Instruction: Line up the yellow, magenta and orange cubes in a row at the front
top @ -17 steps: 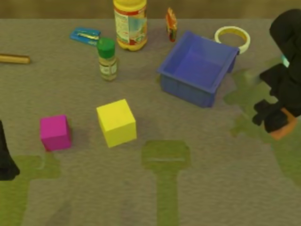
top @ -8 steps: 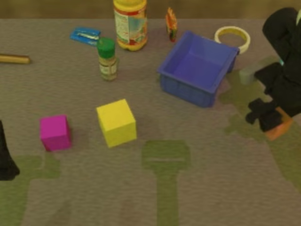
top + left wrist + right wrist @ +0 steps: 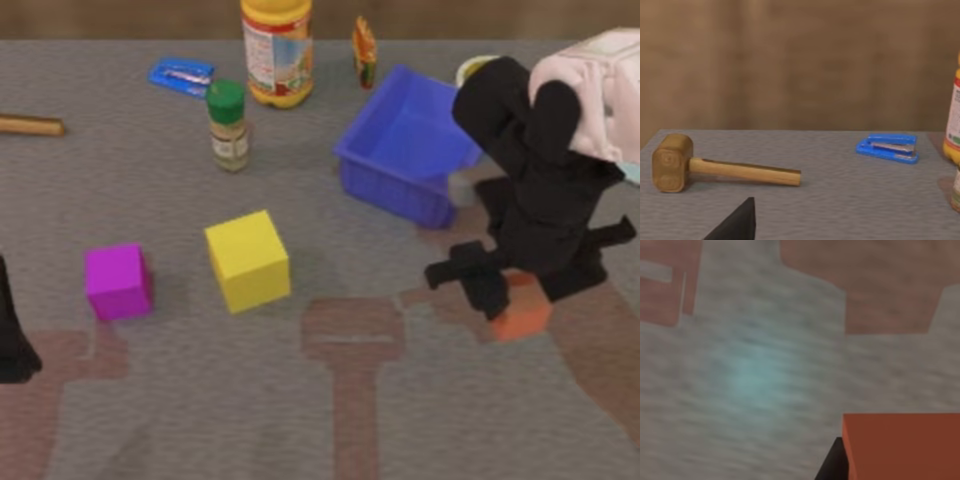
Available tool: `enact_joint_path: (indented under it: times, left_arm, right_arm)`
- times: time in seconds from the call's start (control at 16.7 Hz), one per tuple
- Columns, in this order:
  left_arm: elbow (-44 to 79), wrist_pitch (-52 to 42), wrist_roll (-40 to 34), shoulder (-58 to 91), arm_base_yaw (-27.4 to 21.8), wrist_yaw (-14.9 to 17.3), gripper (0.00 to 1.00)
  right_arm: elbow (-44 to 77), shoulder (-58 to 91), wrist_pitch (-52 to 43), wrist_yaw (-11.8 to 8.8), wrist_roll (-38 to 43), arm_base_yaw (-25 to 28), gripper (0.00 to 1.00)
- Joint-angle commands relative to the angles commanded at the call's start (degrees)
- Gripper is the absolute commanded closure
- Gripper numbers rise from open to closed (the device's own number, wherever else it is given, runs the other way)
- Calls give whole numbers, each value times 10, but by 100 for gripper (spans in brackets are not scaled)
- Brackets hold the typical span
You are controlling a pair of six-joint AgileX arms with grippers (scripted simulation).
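My right gripper (image 3: pixel 512 298) is shut on the small orange cube (image 3: pixel 524 314) right of the table's middle, in front of the blue box. In the right wrist view the orange cube (image 3: pixel 900 445) fills the corner beside one dark finger (image 3: pixel 832 466), with table surface beyond. The large yellow cube (image 3: pixel 247 260) sits left of centre, and the magenta cube (image 3: pixel 118 281) sits further left, a small gap apart. My left gripper (image 3: pixel 12 345) is parked at the left edge, open with nothing in it.
A blue open box (image 3: pixel 385 185) stands behind the right arm. Along the back are a mustard bottle (image 3: pixel 277 50), a green-capped spice jar (image 3: pixel 228 125), a blue stapler (image 3: pixel 181 74), a small carton (image 3: pixel 364 50) and a wooden hammer (image 3: pixel 715 167).
My right arm has swung from the table's right edge toward the middle and front, carrying the orange cube with it. The yellow and magenta cubes and the left arm have not moved.
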Motion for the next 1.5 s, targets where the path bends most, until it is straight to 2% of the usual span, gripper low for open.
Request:
enact_joint_path:
  times: [0.24, 0.48, 0.9, 1.26, 1.5]
  left_arm:
    - [0, 0, 0, 0, 0, 0, 0]
    - [0, 0, 0, 0, 0, 0, 0]
    - [0, 0, 0, 0, 0, 0, 0]
    - [0, 0, 0, 0, 0, 0, 0]
    - [0, 0, 0, 0, 0, 0, 0]
  right_arm:
    - [-18, -24, -7, 5, 173, 79, 100]
    - [-31, -51, -4, 10, 262, 126, 100]
    - [-37, -49, 7, 9, 270, 129, 100]
    - [-115, -8, 129, 10, 273, 132, 100]
    - [-132, 2, 153, 11, 273, 134, 100]
